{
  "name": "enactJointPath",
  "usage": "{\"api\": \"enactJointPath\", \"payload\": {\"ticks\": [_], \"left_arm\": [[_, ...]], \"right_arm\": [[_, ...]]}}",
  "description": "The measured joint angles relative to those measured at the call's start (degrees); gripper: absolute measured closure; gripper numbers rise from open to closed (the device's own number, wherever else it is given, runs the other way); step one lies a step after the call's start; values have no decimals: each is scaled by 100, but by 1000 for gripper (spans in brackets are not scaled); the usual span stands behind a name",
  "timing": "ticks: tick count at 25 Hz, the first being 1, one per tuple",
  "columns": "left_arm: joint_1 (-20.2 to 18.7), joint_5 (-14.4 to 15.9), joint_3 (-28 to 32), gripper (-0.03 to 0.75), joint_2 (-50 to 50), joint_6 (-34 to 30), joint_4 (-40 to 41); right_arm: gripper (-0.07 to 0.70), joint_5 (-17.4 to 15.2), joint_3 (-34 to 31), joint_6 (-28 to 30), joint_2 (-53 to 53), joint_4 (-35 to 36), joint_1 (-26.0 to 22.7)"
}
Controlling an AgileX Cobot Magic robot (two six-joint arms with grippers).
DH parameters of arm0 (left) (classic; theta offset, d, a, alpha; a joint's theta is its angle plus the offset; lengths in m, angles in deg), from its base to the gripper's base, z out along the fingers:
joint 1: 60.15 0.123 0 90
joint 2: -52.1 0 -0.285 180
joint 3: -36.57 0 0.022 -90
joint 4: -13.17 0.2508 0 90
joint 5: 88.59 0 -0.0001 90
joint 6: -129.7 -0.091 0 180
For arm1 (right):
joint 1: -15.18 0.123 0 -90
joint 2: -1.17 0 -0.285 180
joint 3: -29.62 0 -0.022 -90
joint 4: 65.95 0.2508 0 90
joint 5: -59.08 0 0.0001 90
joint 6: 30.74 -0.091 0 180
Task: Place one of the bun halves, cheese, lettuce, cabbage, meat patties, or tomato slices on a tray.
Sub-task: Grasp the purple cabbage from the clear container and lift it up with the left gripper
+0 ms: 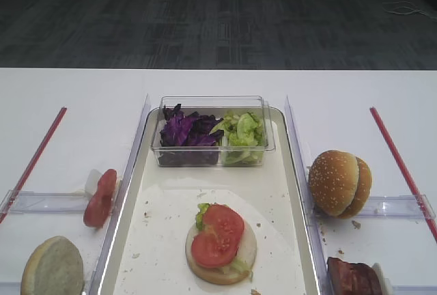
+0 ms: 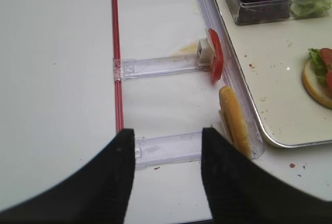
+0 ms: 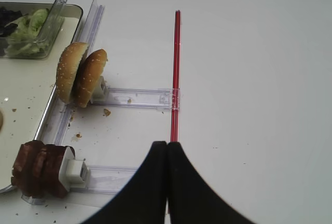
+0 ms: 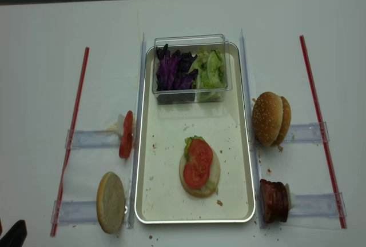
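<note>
On the silvery tray point(image 4: 166, 192) lies a bun half point(image 4: 186, 185) topped with lettuce and two tomato slices point(image 4: 199, 163). The clear tub at its far end holds purple cabbage point(image 1: 183, 131) and green lettuce point(image 1: 243, 131). Left of the tray, a tomato slice point(image 2: 216, 60) and a bun half point(image 2: 234, 121) stand on edge in clear racks. On the tray's right stand two bun halves point(image 3: 80, 73) and meat patties point(image 3: 39, 167). My left gripper point(image 2: 167, 133) hangs open and empty over the near left rack, beside that bun half. Out to the right, my right gripper point(image 3: 167, 144) is shut and empty. No cheese shows.
Clear plastic rails point(image 4: 140, 87) run along both long sides of the tray. Red strips point(image 4: 74, 121) point(image 4: 317, 110) mark the outer ends of the racks. Crumbs dot the tray floor and the white table point(image 4: 46, 58).
</note>
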Motion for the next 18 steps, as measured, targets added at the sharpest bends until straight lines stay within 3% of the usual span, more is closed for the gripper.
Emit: {"api": "enactJointPath", "payload": {"ticks": [18], "left_arm": [[0,0,0,426,0,69,0]], "right_arm": [[568,0,0,0,0,0,0]]}}
